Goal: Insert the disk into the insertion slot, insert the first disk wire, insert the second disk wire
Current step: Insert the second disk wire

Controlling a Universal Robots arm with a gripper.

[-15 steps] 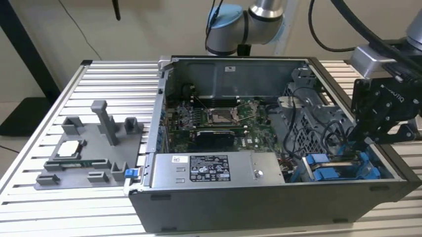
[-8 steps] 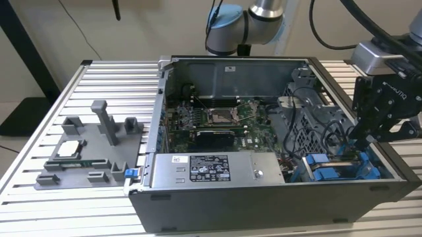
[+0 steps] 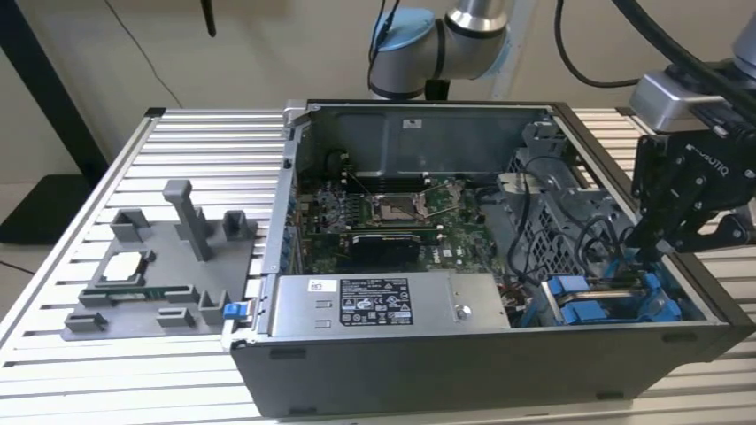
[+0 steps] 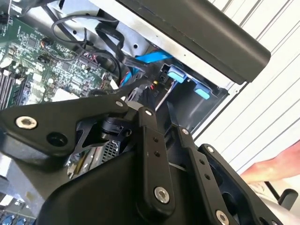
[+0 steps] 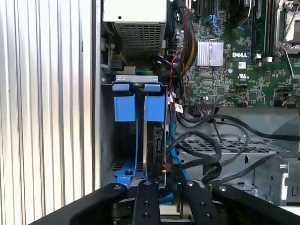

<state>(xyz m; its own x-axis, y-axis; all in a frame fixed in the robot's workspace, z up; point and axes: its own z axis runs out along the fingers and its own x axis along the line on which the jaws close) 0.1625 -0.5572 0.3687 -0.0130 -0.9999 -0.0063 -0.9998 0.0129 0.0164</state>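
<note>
1. Hanging low over the case corner at the exterior view's right: gripper (image 3: 647,252), black; whether open or closed, cannot tell.
2. Disk (image 5: 154,140): standing on edge inside the slot (image 3: 614,292), blue tab at its far end, just ahead of the gripper in the first wrist view.
3. Plug (image 5: 164,169), red and yellow leads: at the disk's near end; touching or apart, cannot tell.
4. Black wires (image 5: 206,152): looped beside the disk, over perforated metal.
5. Blue carrier (image 5: 124,107): in the neighbouring bay, beside the disk.
6. Motherboard (image 3: 378,212): on the case floor.
7. Power-supply box (image 3: 378,303): against the near wall.
8. Fixture (image 3: 165,266), grey: on the bench (image 3: 71,354), outside the case.
9. Hand (image 4: 274,165): over the bench slats.
</note>
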